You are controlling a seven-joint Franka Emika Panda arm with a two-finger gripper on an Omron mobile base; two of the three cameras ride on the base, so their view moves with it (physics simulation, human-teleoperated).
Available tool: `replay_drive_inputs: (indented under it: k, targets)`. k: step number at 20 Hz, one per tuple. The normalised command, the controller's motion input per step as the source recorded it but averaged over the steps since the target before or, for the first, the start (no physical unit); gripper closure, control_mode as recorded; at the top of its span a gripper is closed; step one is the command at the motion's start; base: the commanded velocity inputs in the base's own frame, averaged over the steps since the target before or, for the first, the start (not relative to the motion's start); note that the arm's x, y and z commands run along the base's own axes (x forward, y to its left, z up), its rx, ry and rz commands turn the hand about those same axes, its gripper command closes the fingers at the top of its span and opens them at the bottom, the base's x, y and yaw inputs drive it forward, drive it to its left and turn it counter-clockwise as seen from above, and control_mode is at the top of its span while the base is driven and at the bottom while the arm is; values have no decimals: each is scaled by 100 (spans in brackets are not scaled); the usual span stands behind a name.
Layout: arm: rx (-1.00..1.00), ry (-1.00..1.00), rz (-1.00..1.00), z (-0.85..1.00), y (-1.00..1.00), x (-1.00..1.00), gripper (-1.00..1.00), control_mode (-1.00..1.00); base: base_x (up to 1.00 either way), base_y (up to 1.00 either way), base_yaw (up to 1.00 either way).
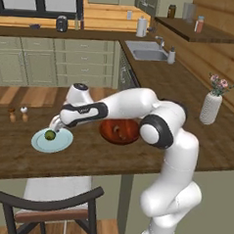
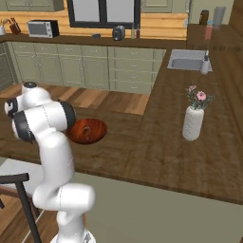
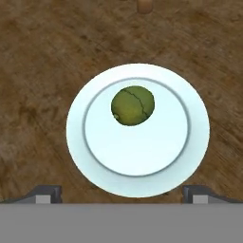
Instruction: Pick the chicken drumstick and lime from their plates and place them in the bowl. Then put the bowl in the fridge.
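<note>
You are about halfway through the first part of the job, as far as I can judge. Look at the long brown wooden counter that takes up the middle of the left base view. The wide round reddish-brown wooden bowl sits in the middle of that view, partly behind the white arm, and in the right base view it is at the middle left. In it lies a small reddish-brown thing that looks like the cooked chicken drumstick, so that piece seems done. To the left of the bowl in the left base view, near but not touching it, lies a round flat pale blue plate. The small round yellowish-green lime rests on this plate, a little above the plate's middle in the hand view. So the lime has not gone into the bowl yet. The gripper hangs just above the lime, at the middle left of the left base view, with its two dark fingers spread wide and nothing in them. I think you need to come down and close on the lime next. After that the bowl has to go into the fridge, and that part is not started.
</note>
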Motion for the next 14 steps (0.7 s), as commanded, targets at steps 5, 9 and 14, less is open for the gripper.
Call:
replay_drive_inputs:
  k: [5,9,14]
  targets:
    - [-11,-6,0,-11,13,33,-100,-100,0,0,0]
    - [-6,-3,0,-1,17,16,-100,-100,0,0,0]
    - [-1,2,0,0,33,3,-100,-100,0,0,0]
